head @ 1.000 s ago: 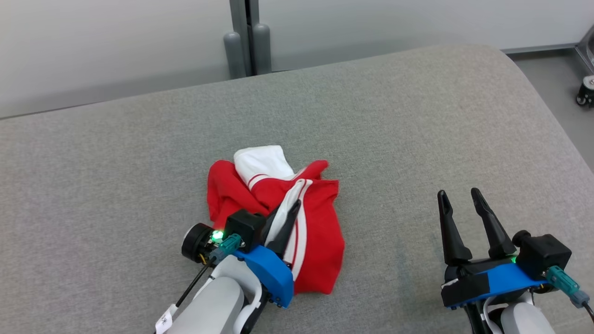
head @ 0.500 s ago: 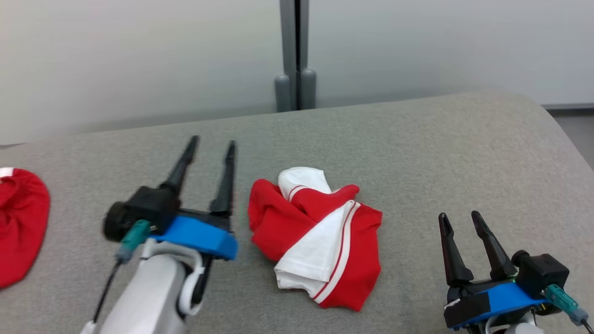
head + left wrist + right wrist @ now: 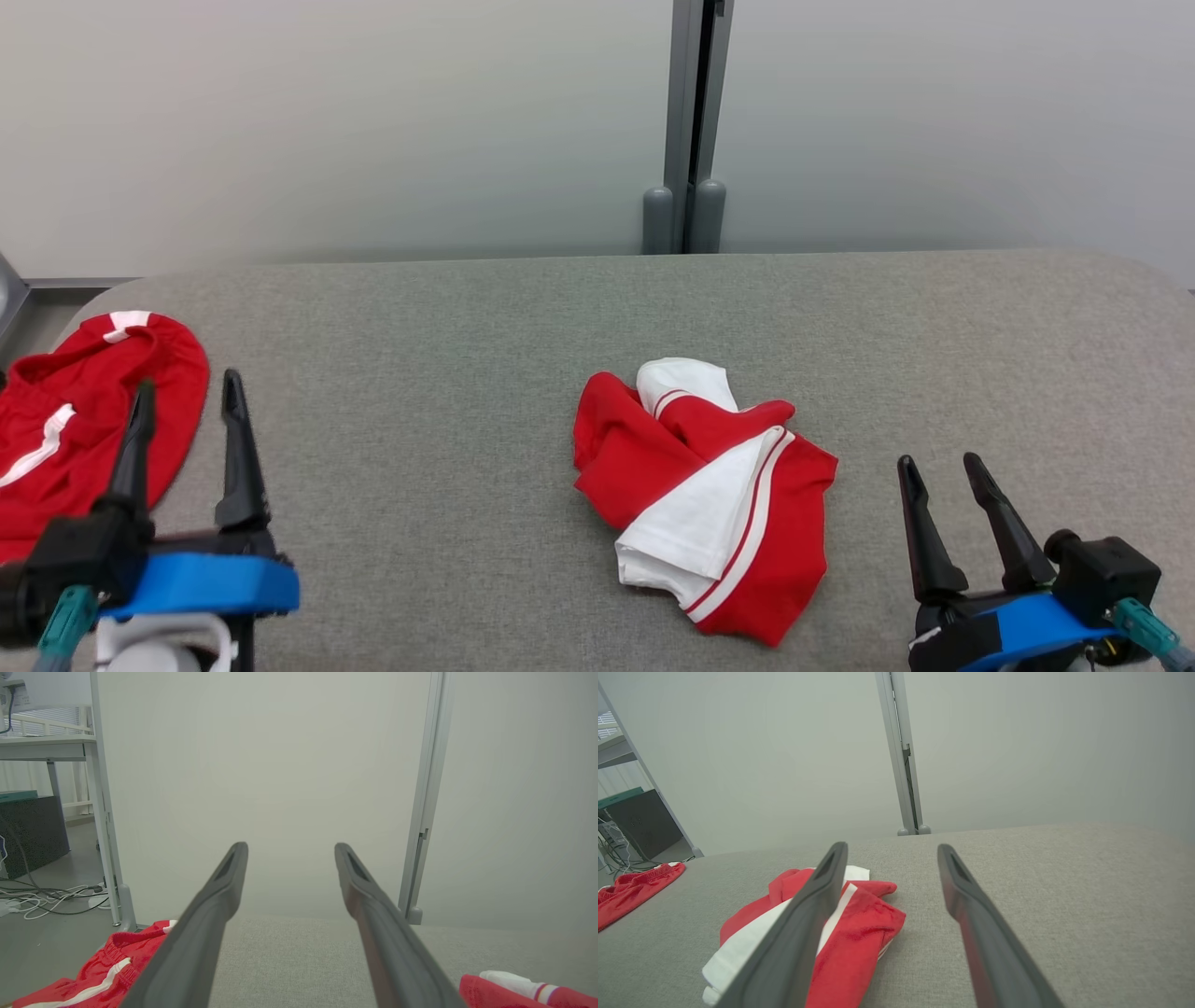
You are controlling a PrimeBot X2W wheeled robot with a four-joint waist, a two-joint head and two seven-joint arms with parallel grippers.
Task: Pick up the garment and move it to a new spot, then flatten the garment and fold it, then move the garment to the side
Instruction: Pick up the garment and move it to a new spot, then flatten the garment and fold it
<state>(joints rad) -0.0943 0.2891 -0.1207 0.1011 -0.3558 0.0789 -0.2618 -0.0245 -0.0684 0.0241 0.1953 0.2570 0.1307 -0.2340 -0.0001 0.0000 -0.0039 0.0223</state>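
A pale partition wall (image 3: pixel 373 121) with a grey post (image 3: pixel 689 121) closes off the back. Below it, a wide grey fabric-covered tabletop (image 3: pixel 448 373) carries everything. The garment (image 3: pixel 709 495), red with white panels and stripes, lies bunched in a heap near the middle of the tabletop, on the right arm's side. A second red garment (image 3: pixel 84 411) sits at the far left edge, well apart from it. The left end effector (image 3: pixel 187 383) hovers near that second piece, fingers spread and empty. The right end effector (image 3: pixel 937 459) hovers to the right of the heap, likewise wide open and holding nothing.

We judge that the heap lies at its new spot, so flattening is the step in hand. Next we would bring both arms to the heap, pinch an outer edge with each, and draw them apart. The tucked-under folds hide which edge is which, so we would choose with care.

The left wrist view adds a desk (image 3: pixel 42 742), a dark cabinet (image 3: pixel 28 830) and loose cables (image 3: pixel 42 900) on the floor beyond the tabletop's left end. The right wrist view, from low down, shows how thick the heap stands.
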